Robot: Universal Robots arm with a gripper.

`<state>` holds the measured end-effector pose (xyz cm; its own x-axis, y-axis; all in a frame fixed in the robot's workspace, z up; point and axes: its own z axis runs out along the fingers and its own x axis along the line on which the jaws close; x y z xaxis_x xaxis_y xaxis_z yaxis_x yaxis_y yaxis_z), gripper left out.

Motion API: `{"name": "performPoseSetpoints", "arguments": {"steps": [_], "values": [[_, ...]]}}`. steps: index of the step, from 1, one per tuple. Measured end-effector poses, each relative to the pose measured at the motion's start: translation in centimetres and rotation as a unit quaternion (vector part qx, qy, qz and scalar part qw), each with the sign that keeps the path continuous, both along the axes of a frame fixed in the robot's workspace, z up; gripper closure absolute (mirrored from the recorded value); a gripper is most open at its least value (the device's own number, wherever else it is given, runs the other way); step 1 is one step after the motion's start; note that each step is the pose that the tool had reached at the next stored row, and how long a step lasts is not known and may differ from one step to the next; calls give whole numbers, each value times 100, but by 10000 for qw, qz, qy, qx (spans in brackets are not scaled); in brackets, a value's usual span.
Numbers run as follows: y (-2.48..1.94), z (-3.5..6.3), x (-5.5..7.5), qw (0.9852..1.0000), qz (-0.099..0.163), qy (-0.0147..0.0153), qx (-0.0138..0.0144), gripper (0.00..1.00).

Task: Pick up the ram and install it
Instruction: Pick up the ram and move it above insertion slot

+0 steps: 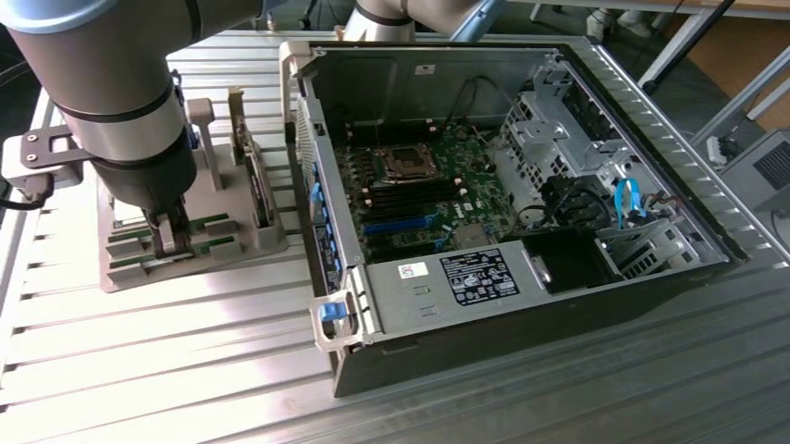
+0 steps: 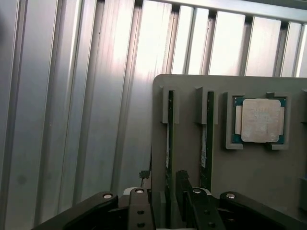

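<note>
Tool (image 2: 164,190) astride ram (image 2: 169,139) (jaws apart), grey holder (image 2: 268,172)

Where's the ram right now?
The ram stands on edge in the grey holder at the exterior view's left, beside the open computer case, straddled by the open end effector.

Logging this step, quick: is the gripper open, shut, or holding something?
Gripper: open, fingers on either side of the ram that stands in the grey holder.
</note>
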<state>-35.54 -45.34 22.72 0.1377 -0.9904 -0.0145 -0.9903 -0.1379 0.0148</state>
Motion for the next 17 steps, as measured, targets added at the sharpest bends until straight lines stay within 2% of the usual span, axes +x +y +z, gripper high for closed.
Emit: {"name": "performPoseSetpoints", "arguments": {"steps": [7, 14, 15, 17], "values": [[6, -18, -14, 10000, -1, -1, 1, 67], [41, -41, -53, 10000, 70, -1, 1, 67], [65, -56, -53, 10000, 99, 0, 0, 67], [65, -78, -52, 10000, 99, -1, 0, 67]]}}
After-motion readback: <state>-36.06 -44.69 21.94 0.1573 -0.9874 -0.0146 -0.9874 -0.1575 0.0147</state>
